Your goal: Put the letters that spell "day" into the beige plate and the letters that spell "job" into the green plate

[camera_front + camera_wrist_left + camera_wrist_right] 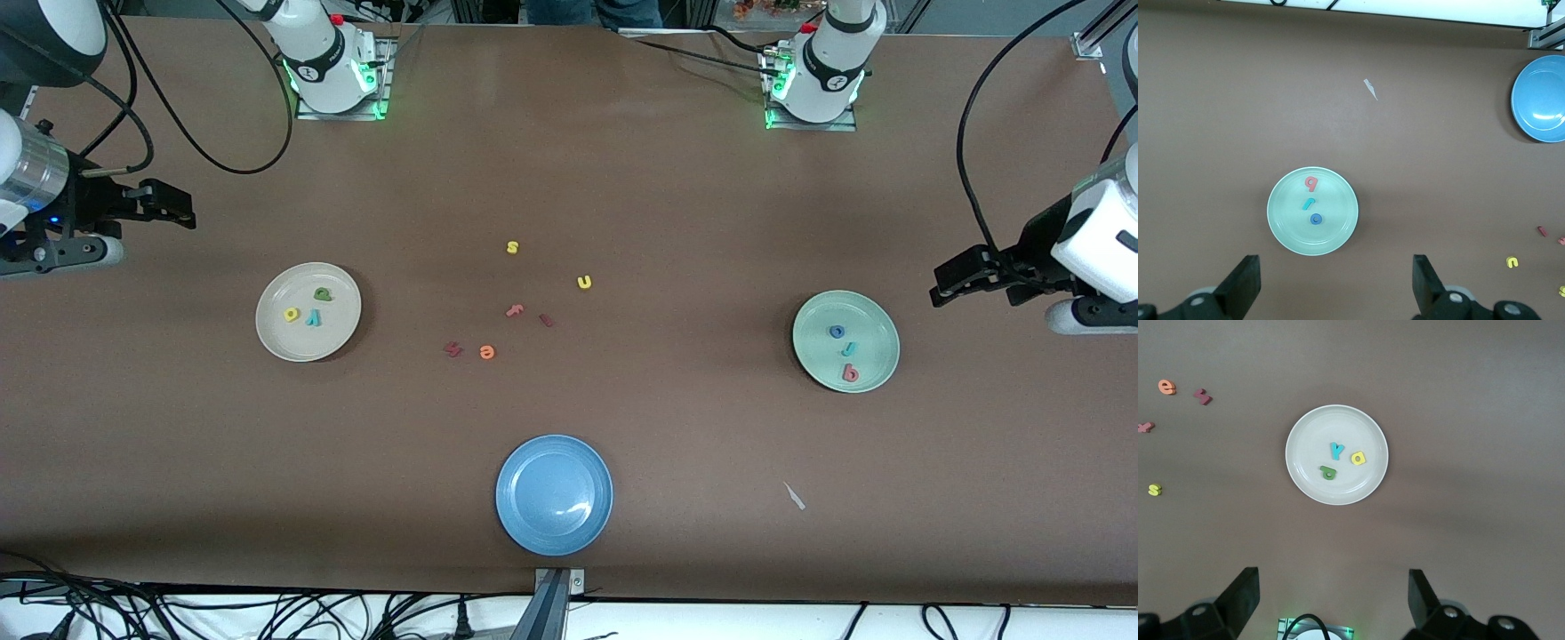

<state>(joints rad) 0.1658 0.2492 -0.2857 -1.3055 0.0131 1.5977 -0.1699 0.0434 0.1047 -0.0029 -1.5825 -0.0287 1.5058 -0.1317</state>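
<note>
Brown tabletop all around, and both words are already home. On the beige plate, toward the right arm's end of the table, sit the yellow a, the green d and the teal y, clustered just off the plate's centre, the a at about eight o'clock from the d. Over at the left arm's end, the green plate carries the blue o, the teal j and the pinkish-red b, strung in a short line from eleven o'clock down to five.

Each plate lies within easy reach of its own arm, which looks like why the words were split this way.

The right gripper hangs up off the table near the beige plate, fingers spread wide, holding nothing. The left gripper hovers near the green plate, its fingers parted too and empty. Both look parked, waiting.

Left out in the middle, rightly so: the yellow s, yellow u, pink f and orange e, with the blue plate empty, nearest the front camera. By my reading, the sorting looks finished.
</note>
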